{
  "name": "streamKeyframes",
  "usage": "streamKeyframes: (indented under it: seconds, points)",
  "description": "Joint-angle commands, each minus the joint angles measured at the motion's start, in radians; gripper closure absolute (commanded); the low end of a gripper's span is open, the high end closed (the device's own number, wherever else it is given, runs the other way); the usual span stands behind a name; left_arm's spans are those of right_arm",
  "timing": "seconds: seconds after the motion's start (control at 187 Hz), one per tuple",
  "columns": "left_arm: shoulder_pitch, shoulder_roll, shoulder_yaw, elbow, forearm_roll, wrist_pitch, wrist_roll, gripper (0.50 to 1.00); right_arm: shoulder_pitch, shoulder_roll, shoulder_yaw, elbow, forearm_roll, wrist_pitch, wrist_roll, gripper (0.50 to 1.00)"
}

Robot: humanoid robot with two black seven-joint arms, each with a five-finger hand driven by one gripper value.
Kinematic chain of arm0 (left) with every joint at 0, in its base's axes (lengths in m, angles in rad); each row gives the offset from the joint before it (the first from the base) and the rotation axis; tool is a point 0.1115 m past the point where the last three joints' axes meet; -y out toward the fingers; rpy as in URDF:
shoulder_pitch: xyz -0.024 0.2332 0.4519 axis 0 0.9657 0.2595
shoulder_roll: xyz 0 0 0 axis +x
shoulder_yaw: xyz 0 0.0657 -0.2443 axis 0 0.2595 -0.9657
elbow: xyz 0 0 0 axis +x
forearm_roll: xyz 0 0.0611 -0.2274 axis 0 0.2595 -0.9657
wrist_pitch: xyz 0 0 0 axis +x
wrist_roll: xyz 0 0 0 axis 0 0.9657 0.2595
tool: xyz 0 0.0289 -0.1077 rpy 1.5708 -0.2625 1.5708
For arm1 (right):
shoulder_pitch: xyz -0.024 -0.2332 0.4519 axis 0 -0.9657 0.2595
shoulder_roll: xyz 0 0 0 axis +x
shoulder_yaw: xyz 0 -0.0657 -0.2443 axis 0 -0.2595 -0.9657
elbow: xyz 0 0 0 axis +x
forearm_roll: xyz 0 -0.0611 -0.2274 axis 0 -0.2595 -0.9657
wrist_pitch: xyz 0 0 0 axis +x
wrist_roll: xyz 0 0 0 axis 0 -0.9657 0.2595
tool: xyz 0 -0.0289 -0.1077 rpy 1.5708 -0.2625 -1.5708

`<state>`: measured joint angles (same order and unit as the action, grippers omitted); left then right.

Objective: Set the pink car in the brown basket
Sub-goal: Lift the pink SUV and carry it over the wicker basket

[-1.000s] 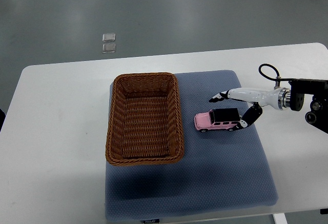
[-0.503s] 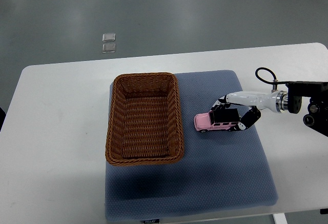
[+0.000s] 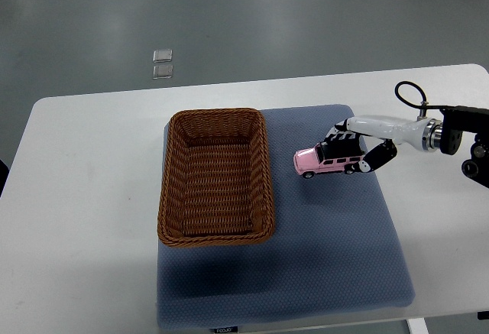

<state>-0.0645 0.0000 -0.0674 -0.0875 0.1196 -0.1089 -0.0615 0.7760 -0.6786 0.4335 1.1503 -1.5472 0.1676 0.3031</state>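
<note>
Fingers (image 3: 336, 132) of our right hand (image 3: 353, 149) are clenched around the pink car (image 3: 327, 160), one dark-tipped finger over its black roof from the far side and the thumb pressing in at its rear end, nearer our side. We judge the toy is gripped, and it looks to sit a little above the blue mat (image 3: 336, 257), though from this steep view we cannot be sure its wheels are clear of the cloth. The car's long axis runs left to right, its nose pointing away from our fingers toward the brown wicker basket (image 3: 216, 118). That basket lies directly beyond the nose, to the left of our fingers, its near wall just beside the car's front with a strip of mat between them. So the carry ahead is a short one along the car's own length, leftward and over the rim. Our left arm is not in sight, so the right hand is the only one placed for it.
</note>
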Motion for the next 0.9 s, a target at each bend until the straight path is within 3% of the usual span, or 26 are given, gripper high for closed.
streamKeyframes:
  seconds: [0.0, 0.246, 0.626, 0.893]
  points:
    - [0.000, 0.000, 0.000, 0.000, 0.000, 0.000, 0.000, 0.500, 0.039, -0.019, 0.016, 0.000, 0.006, -0.013, 0.002, 1.000]
    - [-0.002, 0.000, 0.000, 0.000, -0.001, 0.000, 0.000, 0.500, 0.169, 0.028, 0.034, -0.001, 0.009, -0.006, 0.001, 1.000]
    - [-0.003, 0.000, 0.000, 0.002, -0.001, 0.000, 0.000, 0.500, 0.293, 0.413, -0.119, -0.147, 0.004, -0.010, -0.001, 1.000]
    - [-0.003, 0.000, -0.002, -0.001, -0.001, 0.000, 0.000, 0.500, 0.299, 0.501, -0.188, -0.225, 0.001, -0.011, -0.001, 1.000]
